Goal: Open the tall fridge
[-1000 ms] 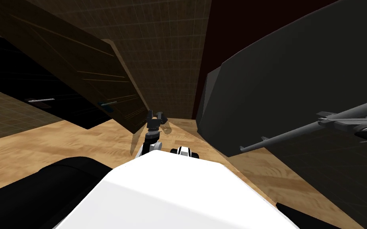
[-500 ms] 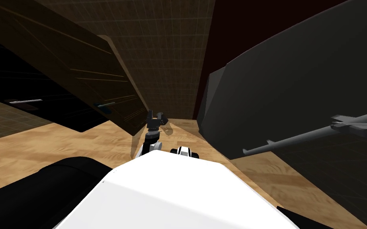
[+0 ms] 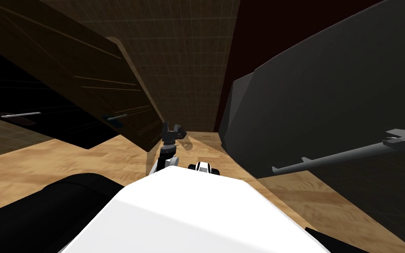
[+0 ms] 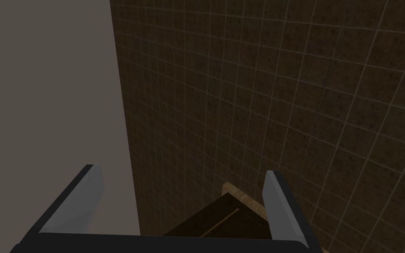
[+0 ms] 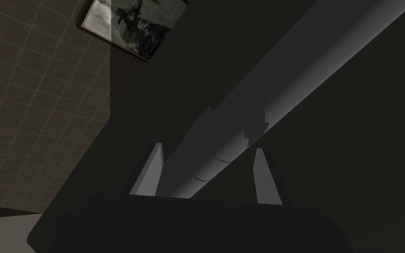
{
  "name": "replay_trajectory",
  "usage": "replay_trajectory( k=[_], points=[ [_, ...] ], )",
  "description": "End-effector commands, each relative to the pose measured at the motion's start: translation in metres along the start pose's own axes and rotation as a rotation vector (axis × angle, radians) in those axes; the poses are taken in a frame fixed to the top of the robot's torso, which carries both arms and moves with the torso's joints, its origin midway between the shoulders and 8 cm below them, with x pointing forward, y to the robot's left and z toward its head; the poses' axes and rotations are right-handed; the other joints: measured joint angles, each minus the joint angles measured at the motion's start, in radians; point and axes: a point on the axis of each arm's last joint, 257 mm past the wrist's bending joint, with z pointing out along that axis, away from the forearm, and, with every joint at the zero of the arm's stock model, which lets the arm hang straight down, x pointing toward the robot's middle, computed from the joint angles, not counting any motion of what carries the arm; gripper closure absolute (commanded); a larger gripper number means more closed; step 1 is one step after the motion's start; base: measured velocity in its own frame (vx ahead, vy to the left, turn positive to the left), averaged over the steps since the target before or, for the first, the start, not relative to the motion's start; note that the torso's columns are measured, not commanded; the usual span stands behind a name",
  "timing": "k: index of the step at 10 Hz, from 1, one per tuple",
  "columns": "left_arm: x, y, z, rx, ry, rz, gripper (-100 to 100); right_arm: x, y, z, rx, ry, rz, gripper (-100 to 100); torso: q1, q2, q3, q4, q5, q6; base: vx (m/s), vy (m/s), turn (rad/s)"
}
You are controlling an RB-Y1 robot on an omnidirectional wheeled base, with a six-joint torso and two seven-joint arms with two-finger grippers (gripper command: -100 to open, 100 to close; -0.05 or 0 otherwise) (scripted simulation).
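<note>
Shifted rightward: fridge handle [image 3: 338, 156], clamped in right claw [image 5: 206, 151]; cabinet [image 3: 87, 74] opposite.

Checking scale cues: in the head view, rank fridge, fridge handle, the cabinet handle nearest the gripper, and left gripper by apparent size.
Fridge
fridge handle
left gripper
cabinet handle
The last two look similar in length, and the gripper is nearer, so their order is unsure.

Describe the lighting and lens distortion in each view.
Head view: the wide lens splays the dark fridge and brown cabinet outward; the white robot body is brightest. Left wrist view: flat, dim light on the open left end effector. Right wrist view: the handle is half lit, half shadowed, against near-black.
</note>
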Motion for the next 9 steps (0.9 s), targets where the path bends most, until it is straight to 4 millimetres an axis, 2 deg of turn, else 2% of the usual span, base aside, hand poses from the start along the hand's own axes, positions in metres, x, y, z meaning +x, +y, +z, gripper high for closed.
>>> replay_trajectory(
  k=[1,3,4,5,6,8,9],
  points=[
    [0.0,0.0,0.0,0.0,0.0,0.0,0,0.011,-0.015,-0.002,0.038,0.026,-0.004,100,-0.001,0.0,0.0,0.0,0.0,0.0,0.023,0.224,-0.064],
    [0.0,0.0,0.0,0.0,0.0,0.0,0,0.013,-0.01,-0.001,0.031,0.026,0.002,100,-0.006,0.0,-0.001,0.001,0.002,-0.002,-0.003,0.108,-0.027],
    [0.0,0.0,0.0,0.0,0.0,0.0,0,0.027,-0.023,-0.005,0.058,0.054,0.005,100,-0.008,-0.001,-0.002,0.001,0.002,-0.003,0.102,0.214,-0.082],
    [0.0,0.0,0.0,0.0,0.0,0.0,0,0.027,-0.023,-0.005,0.058,0.054,0.005,100,0.001,-0.005,-0.002,-0.001,-0.001,0.002,0.098,0.232,-0.11],
    [0.0,0.0,0.0,0.0,0.0,0.0,0,0.016,-0.03,-0.007,0.047,0.042,0.009,-100,-0.001,-0.003,-0.002,-0.001,0.0,-0.001,0.057,0.089,-0.092],
    [0.0,0.0,0.0,0.0,0.0,0.0,0,0.016,-0.03,-0.007,0.047,0.042,0.009,-100,-0.015,0.0,0.0,0.0,-0.005,-0.002,0.026,-0.022,0.004],
    [0.0,0.0,0.0,0.0,0.0,0.001,0,0.009,-0.037,-0.01,0.04,0.037,0.01,-100,-0.014,0.0,0.001,0.0,-0.006,-0.002,0.045,-0.023,-0.042]
  ],
)
